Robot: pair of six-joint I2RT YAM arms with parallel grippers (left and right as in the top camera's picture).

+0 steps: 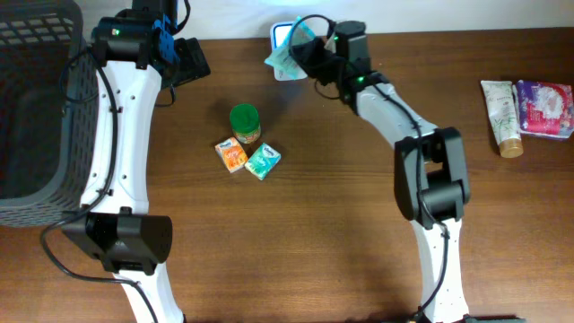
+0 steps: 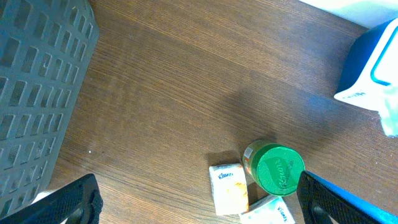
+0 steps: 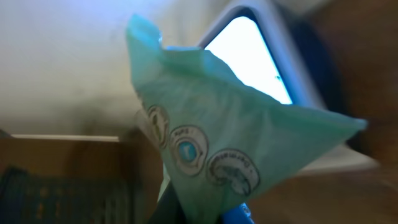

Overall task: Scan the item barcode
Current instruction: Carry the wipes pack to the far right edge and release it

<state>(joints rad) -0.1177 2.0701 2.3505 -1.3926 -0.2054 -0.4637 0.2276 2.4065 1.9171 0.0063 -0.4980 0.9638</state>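
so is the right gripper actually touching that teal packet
Touching: the right wrist view shows the teal packet rising straight out of the shut right gripper, pinched at its lower corner.

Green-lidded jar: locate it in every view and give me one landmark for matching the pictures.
Overhead: the green-lidded jar stands left of centre, just above two small packets.
Left wrist: lower right, lid seen from above, by the same packets.
Right wrist: not in it; a teal packet fills the view.
Shared landmark: the dark basket, far left overhead, upper left in the left wrist view, dim at lower left in the right wrist view.
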